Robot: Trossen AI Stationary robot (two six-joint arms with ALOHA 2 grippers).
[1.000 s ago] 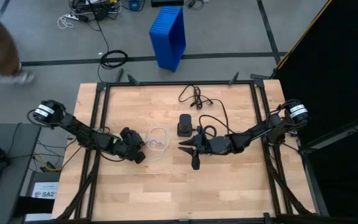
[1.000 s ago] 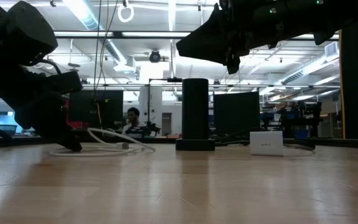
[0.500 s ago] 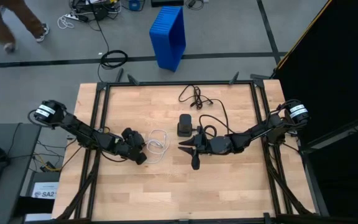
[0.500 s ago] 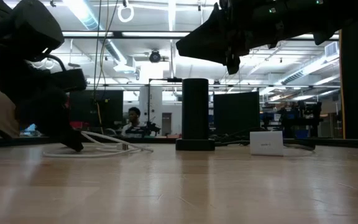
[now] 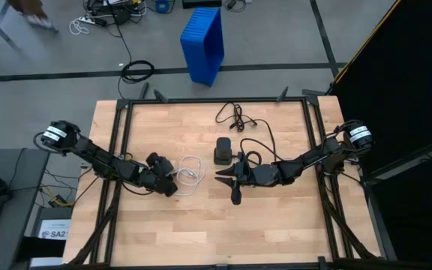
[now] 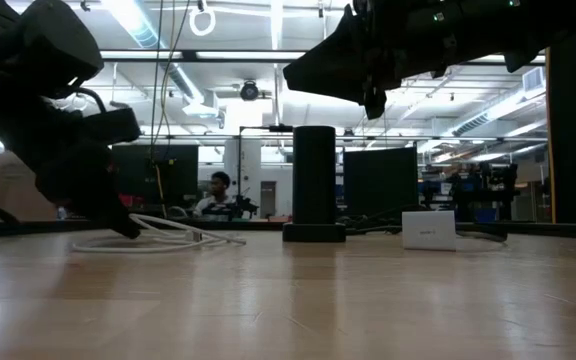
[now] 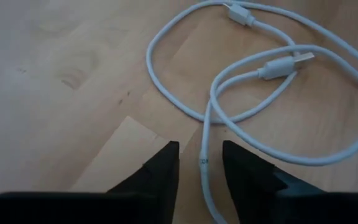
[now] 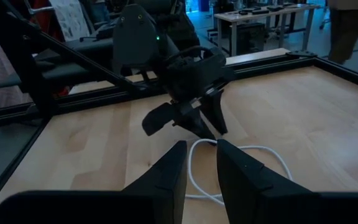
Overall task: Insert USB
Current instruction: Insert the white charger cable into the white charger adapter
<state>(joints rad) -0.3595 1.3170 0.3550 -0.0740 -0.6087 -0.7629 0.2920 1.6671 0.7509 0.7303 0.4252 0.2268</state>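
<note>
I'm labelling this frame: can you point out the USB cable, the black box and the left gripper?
USB cable [image 7: 272, 68]: left wrist view, on one plug end.
Black box [image 5: 223, 151]: high view, on its top face.
Left gripper [image 7: 201, 163]: left wrist view, midway between its fingertips, straddling the cable.

A black box [image 5: 223, 151] with its black cord [image 5: 236, 116] sits mid-table — a blue bin [image 5: 204, 43] beyond.

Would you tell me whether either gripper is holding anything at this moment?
Nothing is held: the left gripper is open astride the USB; the right gripper hangs empty.
</note>
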